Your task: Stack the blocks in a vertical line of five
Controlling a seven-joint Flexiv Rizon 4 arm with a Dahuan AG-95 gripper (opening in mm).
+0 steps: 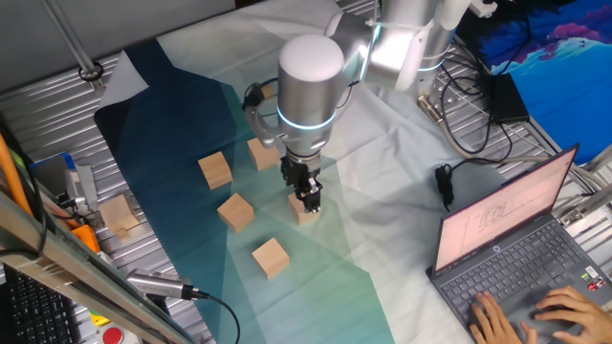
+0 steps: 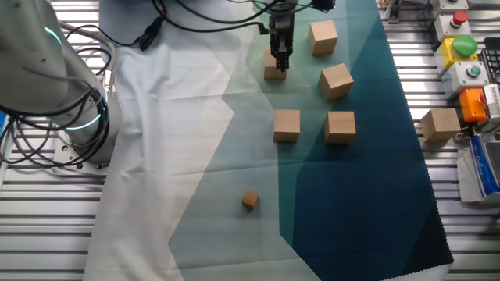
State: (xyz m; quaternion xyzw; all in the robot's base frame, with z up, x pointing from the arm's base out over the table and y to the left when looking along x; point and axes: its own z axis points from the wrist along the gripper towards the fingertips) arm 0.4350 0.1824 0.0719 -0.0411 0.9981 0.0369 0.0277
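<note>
The robot arm's tool [image 1: 308, 198] is reaching down onto one wooden block [image 1: 306, 212] lying on the teal-and-white cloth [image 1: 382, 239] that is covering the worktop [image 2: 47, 226]. Its dark fingers are above the block and not gripping it, though how far they are spread cannot be told from either view. Four more blocks are sitting singly on the cloth, none stacked: one [image 1: 262, 153] just behind the tool beside the arm's wrist, one [image 1: 215, 170] further to the left in the one fixed view, one [image 1: 235, 211] nearer the camera, and one [image 1: 271, 258] nearest of all. In the other fixed view the same five are appearing as a loose cluster, with the held-over block [image 2: 273, 69] at the top edge under the tool [image 2: 280, 62]. A much smaller cube [image 2: 249, 200] is lying apart on the lighter cloth. Another tan block [image 2: 440, 125] is resting off the cloth on the ribbed metal beside a control box [image 2: 475, 74]. A person's hands [image 1: 535, 313] are typing on a laptop [image 1: 516, 258].
</note>
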